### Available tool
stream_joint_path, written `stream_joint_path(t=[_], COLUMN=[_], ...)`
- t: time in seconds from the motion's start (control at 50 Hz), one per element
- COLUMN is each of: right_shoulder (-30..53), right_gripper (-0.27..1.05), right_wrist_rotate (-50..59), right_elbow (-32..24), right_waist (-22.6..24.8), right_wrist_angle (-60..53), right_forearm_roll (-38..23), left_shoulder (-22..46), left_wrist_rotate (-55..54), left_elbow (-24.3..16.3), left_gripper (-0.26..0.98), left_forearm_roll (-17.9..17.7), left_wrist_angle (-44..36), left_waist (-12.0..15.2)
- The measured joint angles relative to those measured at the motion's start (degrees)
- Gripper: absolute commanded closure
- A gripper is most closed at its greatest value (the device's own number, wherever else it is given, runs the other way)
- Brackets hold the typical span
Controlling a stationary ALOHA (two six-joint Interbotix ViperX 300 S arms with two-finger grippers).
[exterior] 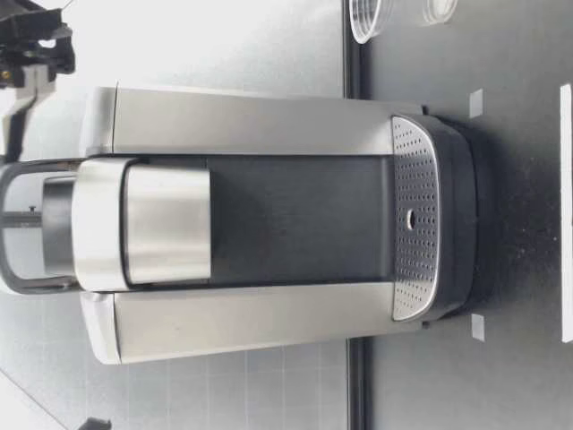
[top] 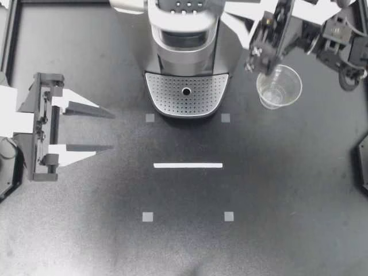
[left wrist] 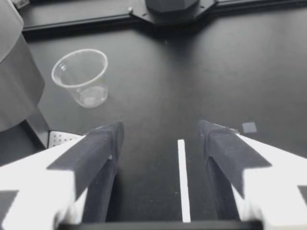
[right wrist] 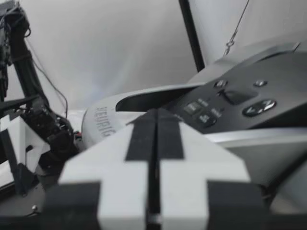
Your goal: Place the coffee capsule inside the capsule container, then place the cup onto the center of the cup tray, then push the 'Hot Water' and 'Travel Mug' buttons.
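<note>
Clear plastic cup (top: pixel 279 86) sits on the black table (top: pixel 287 190) toward its back right corner, right beside the silver coffee machine (top: pixel 184 34). My left gripper (top: pixel 109 131) is spread wide, my right gripper (top: pixel 252 63) pressed together.

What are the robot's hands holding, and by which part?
Nothing. The left fingers are open and empty; the right fingers are shut together on nothing. The cup stands free.

Cup (top: pixel 282 92) on table (top: pixel 184 247), right of coffee machine (top: pixel 184 29) and tray (top: pixel 169 95).
</note>
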Motion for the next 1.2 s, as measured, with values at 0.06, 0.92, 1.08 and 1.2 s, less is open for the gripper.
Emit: stream_joint_path(t=[0.06,0.92,1.08,1.2], right_shoulder=[-0.09,-1.23,-1.05,-1.14], right_gripper=[0.70,0.70,0.70,0.70], right_wrist_rotate=[0.53,2.11,2.20,3.34], right_elbow=[0.35,8.17,12.13,14.24], right_waist=[0.18,5.45,8.70,9.40], right_wrist_angle=[0.00,-2.11,-3.34,-2.72], right_forearm_roll=[0.00,-1.85,-5.89,-6.42], left_shoulder=[0.00,5.01,8.88,11.34], left_wrist_rotate=[0.00,-0.09,-0.09,-0.09], left_elbow=[0.09,0.26,0.09,-0.35], left_gripper=[0.19,0.19,0.20,0.20], left_forearm_roll=[0.00,-3.34,-3.52,-3.52], left_wrist_angle=[0.00,-0.18,-0.18,-0.18], left_waist=[0.00,0.00,0.09,0.79])
